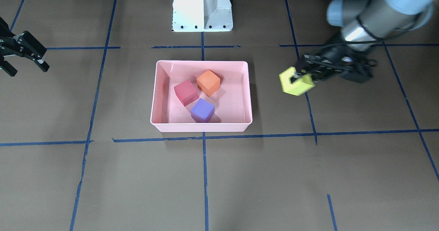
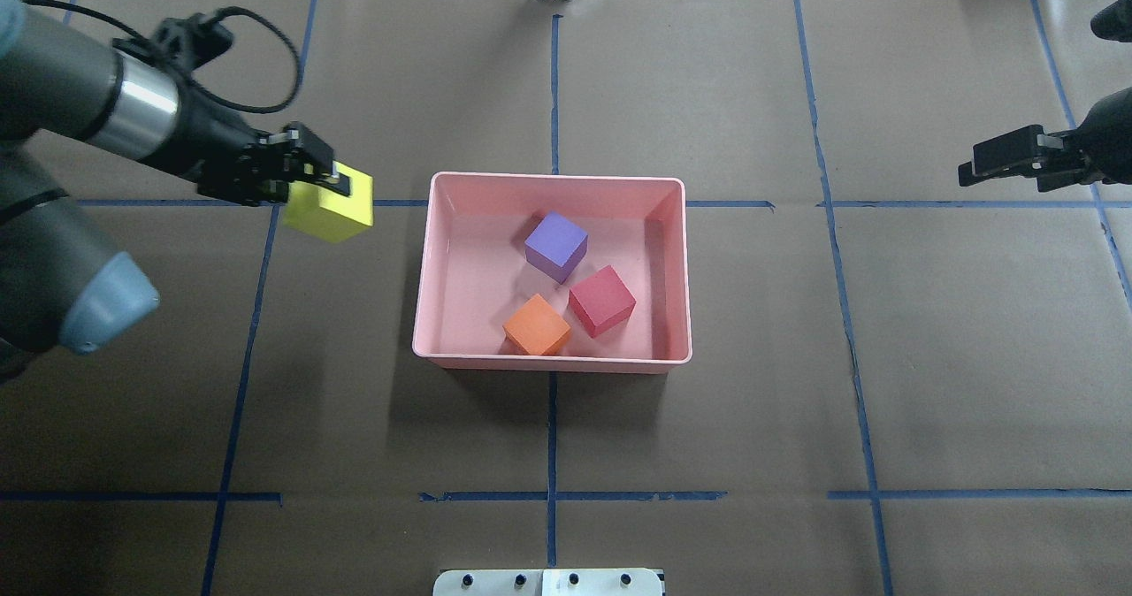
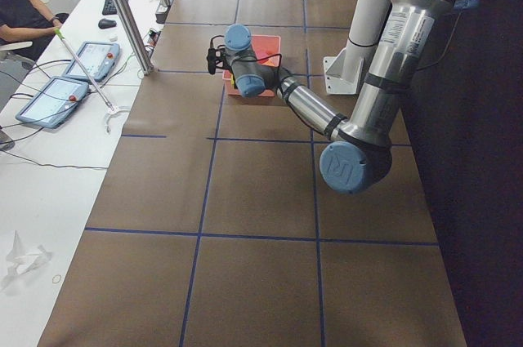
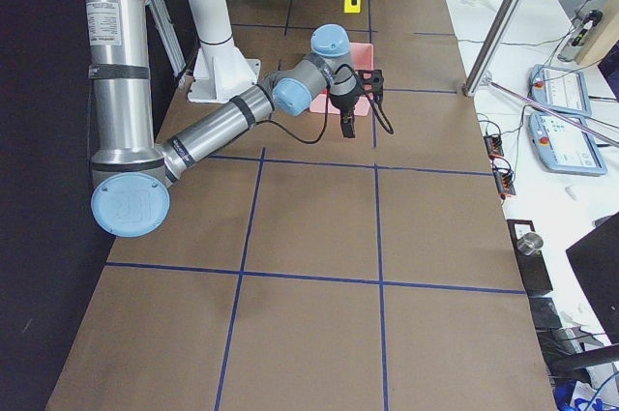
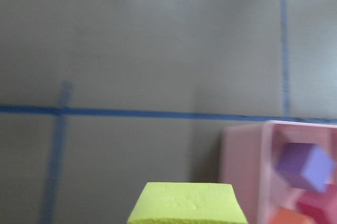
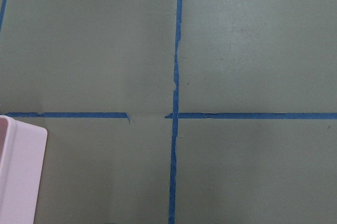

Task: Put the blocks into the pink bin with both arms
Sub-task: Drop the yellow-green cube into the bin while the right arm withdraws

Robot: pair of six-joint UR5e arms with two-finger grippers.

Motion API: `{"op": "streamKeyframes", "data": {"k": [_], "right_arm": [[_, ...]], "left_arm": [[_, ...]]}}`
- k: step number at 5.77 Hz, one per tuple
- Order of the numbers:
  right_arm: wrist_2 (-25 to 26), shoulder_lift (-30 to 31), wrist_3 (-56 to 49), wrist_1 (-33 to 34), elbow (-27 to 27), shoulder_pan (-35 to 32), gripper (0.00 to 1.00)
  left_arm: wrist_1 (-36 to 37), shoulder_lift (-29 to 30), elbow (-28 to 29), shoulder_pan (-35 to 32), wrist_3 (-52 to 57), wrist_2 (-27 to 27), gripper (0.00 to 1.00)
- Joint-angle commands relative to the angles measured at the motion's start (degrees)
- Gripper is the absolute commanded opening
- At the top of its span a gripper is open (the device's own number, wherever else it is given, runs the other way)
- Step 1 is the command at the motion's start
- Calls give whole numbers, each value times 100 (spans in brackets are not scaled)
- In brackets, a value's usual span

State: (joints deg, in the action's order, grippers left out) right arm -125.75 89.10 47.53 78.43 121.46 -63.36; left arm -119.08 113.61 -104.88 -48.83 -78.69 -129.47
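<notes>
Your left claw [image 2: 334,194] is clamped on the yellow block [image 2: 325,217] and holds it above the desk [image 2: 707,446], just outside the bin [image 2: 469,278] on the robot's left side. Three blocks already lie in the bin, bunched close together: purple [image 2: 555,246] farthest from the robot, red [image 2: 601,300] and orange [image 2: 536,324] nearer to it. Your right claw [image 1: 29,70] hangs well away on the bin's other side, with its fingers apart and nothing between them.
</notes>
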Motion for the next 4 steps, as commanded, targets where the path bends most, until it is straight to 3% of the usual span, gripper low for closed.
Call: {"op": "streamKeyframes", "data": {"k": [1,2,3,4], "right_arm": [[7,64,-103,-3,-78,-10,100],[16,64,-103,-3,-78,-10,100],[16,64,-103,-3,-70,-10,100],[16,64,-103,-12,-70,-10,100]], "left_arm": [[823,819,64,1081,-358,1190,14],[825,821,99,1156,-358,1361,27],[825,768,100,1157,-323,1372,63],[825,733,100,1131,-297,1380,91]]}}
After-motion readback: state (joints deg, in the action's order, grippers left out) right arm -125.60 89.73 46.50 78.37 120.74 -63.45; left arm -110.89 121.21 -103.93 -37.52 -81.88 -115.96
